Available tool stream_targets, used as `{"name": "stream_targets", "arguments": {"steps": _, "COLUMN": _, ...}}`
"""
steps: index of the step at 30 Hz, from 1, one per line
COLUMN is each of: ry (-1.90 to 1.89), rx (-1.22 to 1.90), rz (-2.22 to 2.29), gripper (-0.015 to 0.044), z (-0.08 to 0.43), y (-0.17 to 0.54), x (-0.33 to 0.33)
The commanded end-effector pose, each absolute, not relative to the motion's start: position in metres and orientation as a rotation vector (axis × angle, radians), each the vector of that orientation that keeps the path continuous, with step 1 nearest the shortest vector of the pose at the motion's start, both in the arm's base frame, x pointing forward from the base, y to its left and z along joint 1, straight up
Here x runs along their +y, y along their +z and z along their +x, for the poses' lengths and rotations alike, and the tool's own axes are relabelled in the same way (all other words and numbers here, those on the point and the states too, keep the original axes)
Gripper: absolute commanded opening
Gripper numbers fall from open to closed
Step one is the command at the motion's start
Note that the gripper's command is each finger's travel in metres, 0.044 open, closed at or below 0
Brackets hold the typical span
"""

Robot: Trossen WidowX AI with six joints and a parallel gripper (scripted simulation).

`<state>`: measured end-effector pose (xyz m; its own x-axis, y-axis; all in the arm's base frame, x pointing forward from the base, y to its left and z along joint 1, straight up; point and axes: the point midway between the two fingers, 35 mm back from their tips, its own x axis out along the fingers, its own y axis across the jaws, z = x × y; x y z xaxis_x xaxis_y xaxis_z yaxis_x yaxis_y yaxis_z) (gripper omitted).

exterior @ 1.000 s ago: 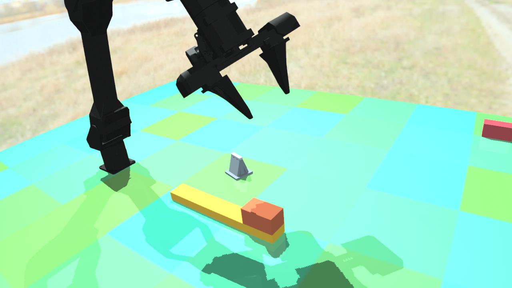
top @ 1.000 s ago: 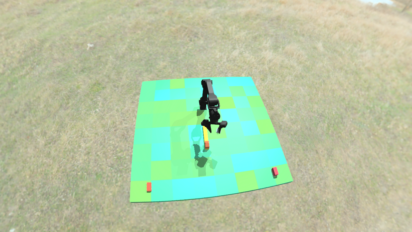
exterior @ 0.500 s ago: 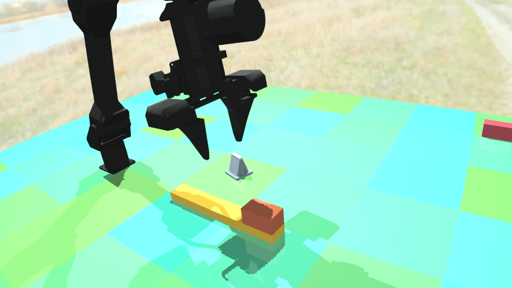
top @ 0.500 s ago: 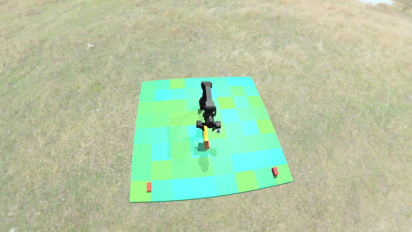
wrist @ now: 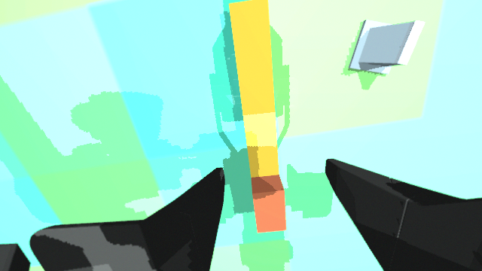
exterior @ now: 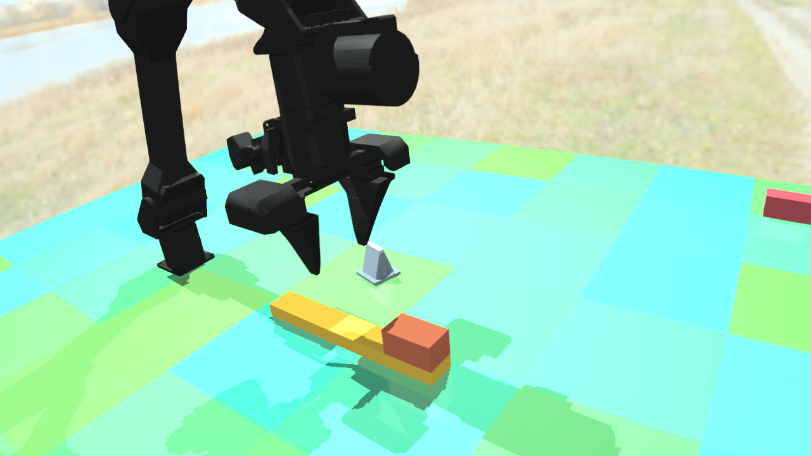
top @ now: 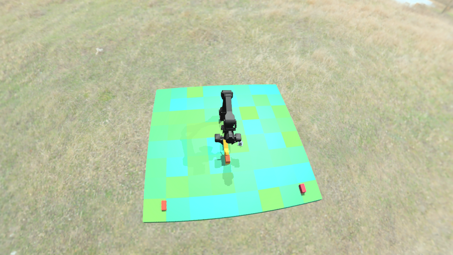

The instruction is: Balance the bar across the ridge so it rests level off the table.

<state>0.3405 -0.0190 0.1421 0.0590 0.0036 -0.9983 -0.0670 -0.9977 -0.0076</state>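
Note:
A yellow bar (top: pixel 225 148) (exterior: pixel 317 318) (wrist: pixel 252 68) lies flat on the checkered table. An orange block sits on one of its ends. A small grey ridge (top: pixel 240 142) (exterior: pixel 378 263) (wrist: pixel 382 47) stands beside the bar, apart from it. My gripper (top: pixel 228 140) (exterior: pixel 338 256) (wrist: pixel 273 169) is open and empty. It points down and hangs above the table, over the bar and close to the ridge. In the wrist view the bar runs between the two fingertips, lower down.
The table (top: pixel 278 164) (exterior: pixel 623 294) is a green and cyan checkered square on grass. Two red blocks (top: pixel 163 205) (top: pixel 302 188) lie near its front corners; one of them shows in the exterior view (exterior: pixel 787 206) at the right edge. The arm's base (exterior: pixel 180 252) stands behind the bar.

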Motion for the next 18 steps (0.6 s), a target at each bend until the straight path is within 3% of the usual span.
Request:
{"name": "stream_targets", "arguments": {"steps": 1, "ry": 2.149, "rx": 0.062, "rz": -2.229, "gripper": 0.0315, "z": 0.340, "y": 0.114, "x": -0.020}}
{"name": "stream_targets", "arguments": {"steps": 7, "ry": 2.150, "rx": 0.062, "rz": -2.229, "gripper": 0.0315, "z": 0.339, "y": 0.077, "x": -0.020}}
{"name": "stream_targets", "arguments": {"steps": 18, "ry": 2.150, "rx": 0.062, "rz": -2.229, "gripper": 0.0315, "z": 0.339, "y": 0.072, "x": -0.020}}
